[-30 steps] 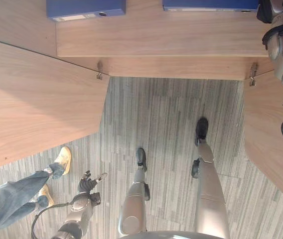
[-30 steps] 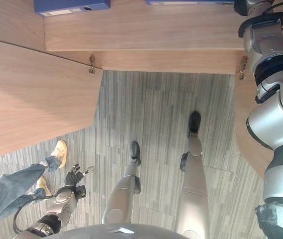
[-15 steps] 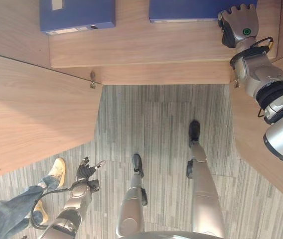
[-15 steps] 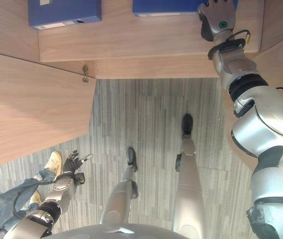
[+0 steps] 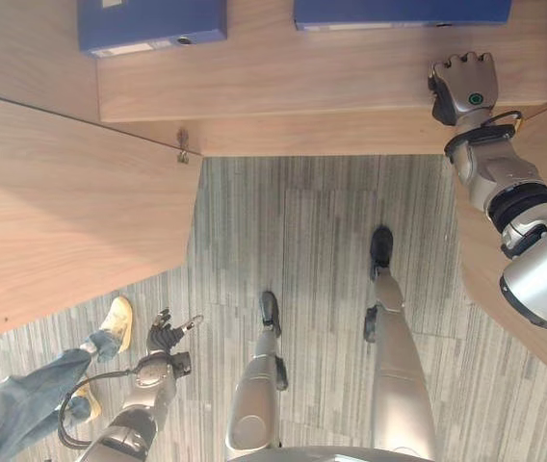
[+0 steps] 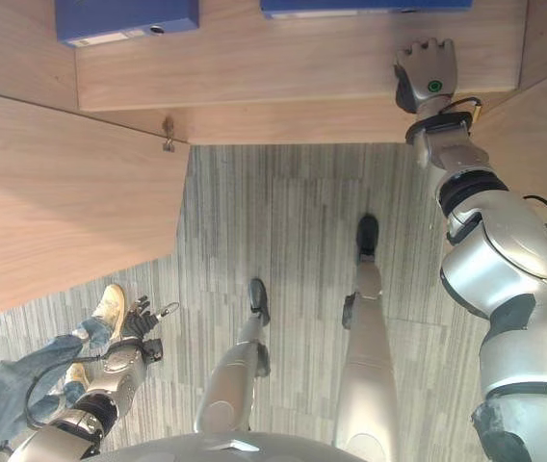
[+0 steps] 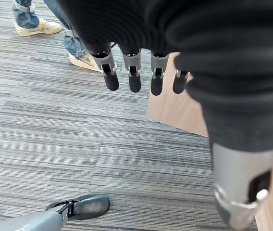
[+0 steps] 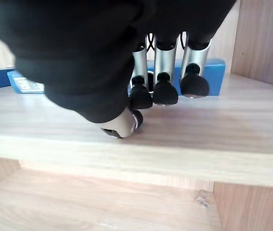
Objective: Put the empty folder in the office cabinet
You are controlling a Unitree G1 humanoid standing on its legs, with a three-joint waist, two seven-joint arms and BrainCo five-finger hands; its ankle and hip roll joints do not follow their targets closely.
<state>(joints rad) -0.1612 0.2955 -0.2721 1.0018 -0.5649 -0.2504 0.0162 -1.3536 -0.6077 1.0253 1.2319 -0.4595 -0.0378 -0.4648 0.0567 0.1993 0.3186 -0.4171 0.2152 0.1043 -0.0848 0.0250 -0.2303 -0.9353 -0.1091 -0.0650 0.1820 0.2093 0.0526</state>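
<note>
The right hand [image 5: 464,85] has its fingers [image 8: 164,91] curled downward and holding nothing, their dark tips just over the wooden shelf [image 5: 351,77] of the cabinet. Just beyond them, farther in on the same shelf, the blue folder [image 5: 401,12] lies flat, apart from the hand. A second blue folder [image 5: 150,23] lies on the shelf well to the left. The cabinet's left door [image 5: 62,212] stands open toward the robot. The left hand [image 5: 163,339] hangs low on the near left over the grey striped carpet [image 5: 312,231], its fingers [image 7: 134,79] loosely straight, side by side and empty. A person's legs in jeans [image 5: 23,409] and tan shoes [image 5: 117,320] stand just left of it.
</note>
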